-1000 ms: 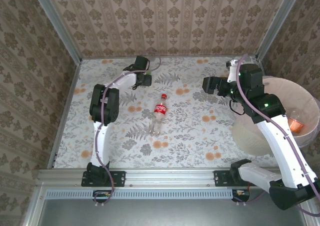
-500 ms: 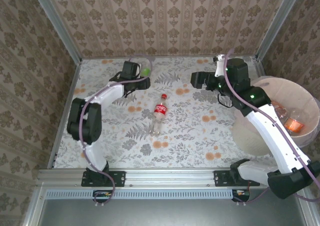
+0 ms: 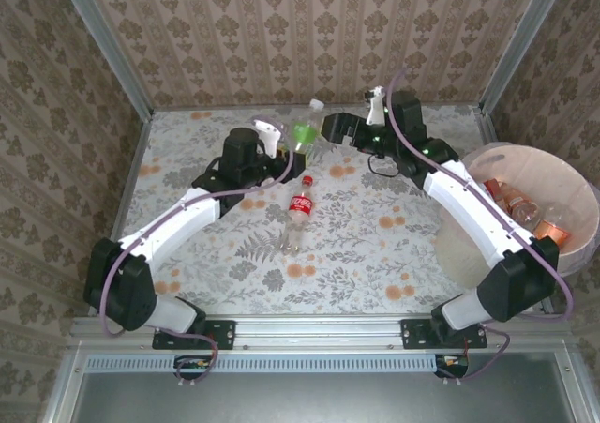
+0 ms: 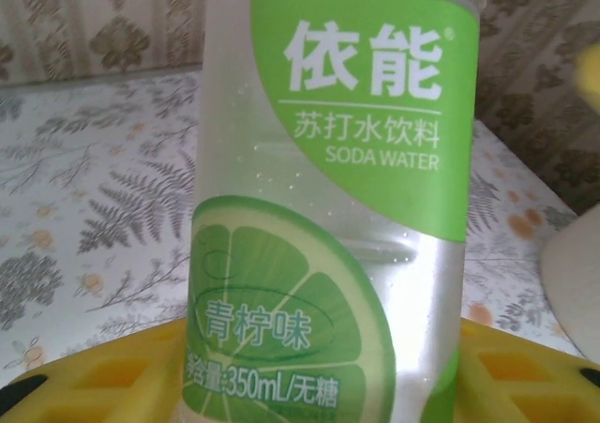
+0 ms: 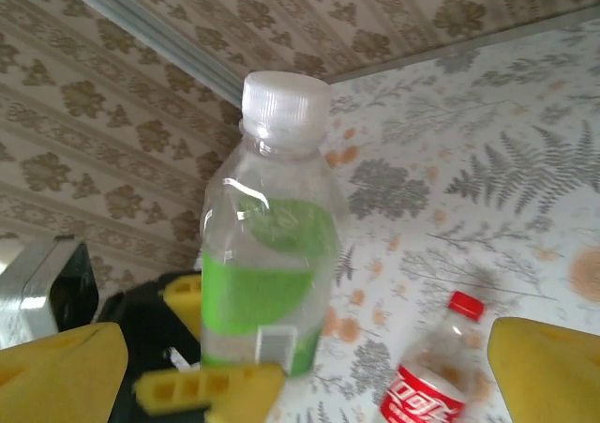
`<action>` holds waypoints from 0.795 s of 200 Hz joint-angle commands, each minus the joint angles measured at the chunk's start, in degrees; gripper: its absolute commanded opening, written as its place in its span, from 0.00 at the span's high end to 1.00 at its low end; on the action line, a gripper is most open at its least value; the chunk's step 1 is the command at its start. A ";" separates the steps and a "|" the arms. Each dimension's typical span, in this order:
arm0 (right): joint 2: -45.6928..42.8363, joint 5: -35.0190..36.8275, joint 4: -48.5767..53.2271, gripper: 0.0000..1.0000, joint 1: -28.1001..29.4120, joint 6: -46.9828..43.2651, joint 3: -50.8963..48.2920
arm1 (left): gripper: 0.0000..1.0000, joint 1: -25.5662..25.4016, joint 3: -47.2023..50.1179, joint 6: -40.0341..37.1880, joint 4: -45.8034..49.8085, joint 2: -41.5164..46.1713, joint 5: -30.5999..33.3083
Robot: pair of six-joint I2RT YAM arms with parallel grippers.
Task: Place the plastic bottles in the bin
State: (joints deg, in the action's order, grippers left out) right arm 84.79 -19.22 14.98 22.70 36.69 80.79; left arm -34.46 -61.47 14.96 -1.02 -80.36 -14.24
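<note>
L fingers [image 4: 103,381] are clamped on the lower body of the green-label bottle [image 3: 304,132], holding it upright, cap up, clear of the bench [image 3: 375,254] at the far middle. R fingers [image 5: 66,371] are spread wide w/ nothing in them and face it. The bottle stands straight ahead btwn them, near but not yet touching, long axis vertical. Since the bin [image 3: 464,249] is on the R side, I judge a hand-over comes next. Coke bottle [image 3: 299,207] lies flat mid-bench.
</note>
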 commanded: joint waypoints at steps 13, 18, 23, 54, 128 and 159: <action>2.23 -2.89 -2.98 0.00 1.21 2.95 3.43 | 0.54 -2.31 0.23 -4.28 -1.98 2.05 1.95; 2.53 -2.76 -2.82 0.00 1.28 3.00 3.48 | 0.54 -2.56 0.17 -4.47 -2.23 2.05 1.63; 2.80 -2.88 -2.75 0.00 1.41 3.04 3.56 | 0.54 -2.76 0.00 -4.58 -2.36 2.05 1.45; 4.26 -3.08 -3.04 0.00 1.74 3.04 3.89 | 0.54 -4.18 0.00 -5.53 -3.49 2.24 0.75; 5.14 -3.28 -4.08 0.32 1.83 2.89 3.66 | 0.54 -5.28 -0.70 -6.24 -3.56 1.55 -0.22; 4.25 -0.92 -3.26 0.42 1.78 1.70 3.29 | 0.53 -5.83 -1.13 -7.16 -3.64 1.53 -1.16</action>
State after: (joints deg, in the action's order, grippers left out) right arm 90.39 -21.91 11.94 24.32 39.40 83.33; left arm -39.31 -61.47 10.24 -3.05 -79.40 -13.72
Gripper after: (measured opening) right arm 0.606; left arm 0.548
